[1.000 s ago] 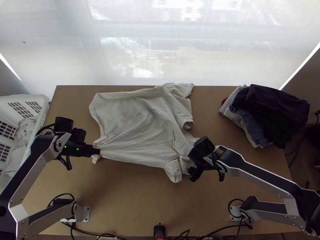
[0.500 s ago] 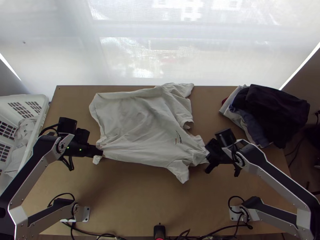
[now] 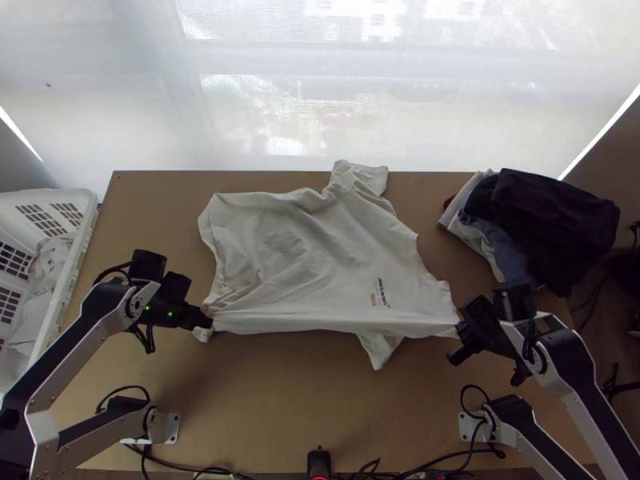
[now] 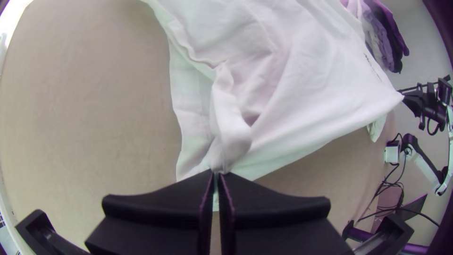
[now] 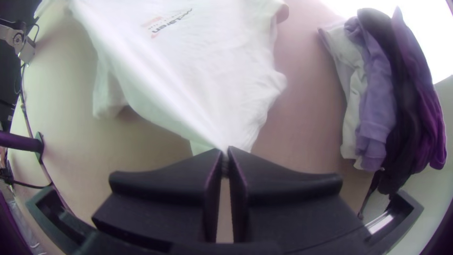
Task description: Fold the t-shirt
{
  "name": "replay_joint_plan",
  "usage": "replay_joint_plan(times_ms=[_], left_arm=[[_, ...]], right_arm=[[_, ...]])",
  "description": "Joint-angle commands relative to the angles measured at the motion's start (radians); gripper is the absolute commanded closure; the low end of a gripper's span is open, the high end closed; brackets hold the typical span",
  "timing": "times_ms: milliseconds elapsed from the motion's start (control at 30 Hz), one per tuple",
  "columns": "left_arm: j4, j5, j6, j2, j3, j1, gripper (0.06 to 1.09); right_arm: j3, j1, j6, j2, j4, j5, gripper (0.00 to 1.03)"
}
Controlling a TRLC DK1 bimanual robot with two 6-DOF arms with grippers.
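The left pincer (image 3: pixel 206 322) is closed on a bunched lower corner of the shirt (image 3: pixel 320 256), and the right pincer (image 3: pixel 459 330) is closed on the other end of the shirt's near edge. That makes two pincers on one shirt, with the edge pulled straight between them. The shirt is on the table (image 3: pixel 272 400), mostly spread, with creases running out from the left corner. Two sleeves show: a far sleeve (image 3: pixel 364 180) pointing away from the shirt's body, and a near sleeve (image 3: pixel 379 350) poking out from under the taut edge. One small print (image 3: pixel 382 293) sits on the shirt toward the right pincer.

Right of the shirt, near the right pincer, is one pile (image 3: pixel 552 216) of several dark, blue and white clothes; I can't tell the exact count. It is the closest obstacle on that side. Left of the shirt, well apart, one white basket (image 3: pixel 82 200) with pale cloth (image 3: pixel 50 260) inside stands along the table's side. On the near side of the shirt are two arm bases and one small black device (image 3: pixel 319 462).
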Motion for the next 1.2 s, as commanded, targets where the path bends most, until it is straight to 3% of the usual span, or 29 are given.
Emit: replay_joint_plan(times_ms=[0,233,367,567,1000,1167], left_arm=[[0.074,-0.004,-0.054,0.003,-0.05,0.02,1.05],[0.152,0.042,-0.177,-0.065,-0.119,-0.001,1.05],[0.154,0.04,-0.197,-0.148,-0.125,-0.012,1.05],[0.143,0.04,-0.207,-0.163,-0.112,0.026,1.05],[-0.112,0.042,-0.194,-0.25,0.142,0.12,1.05],[-0.202,0.094,-0.195,-0.264,0.259,0.14,1.05]], right_arm=[[-0.027,-0.011,0.015,-0.076,-0.034,0.019,1.0],[-0.033,0.017,0.091,-0.068,0.007,-0.02,1.0],[-0.029,0.024,0.142,-0.049,0.07,-0.082,1.0],[0.025,0.069,0.147,0.083,0.158,-0.095,1.0],[0.395,0.102,0.187,0.171,0.109,-0.13,1.0],[0.528,0.133,0.187,0.194,0.026,-0.138,1.0]])
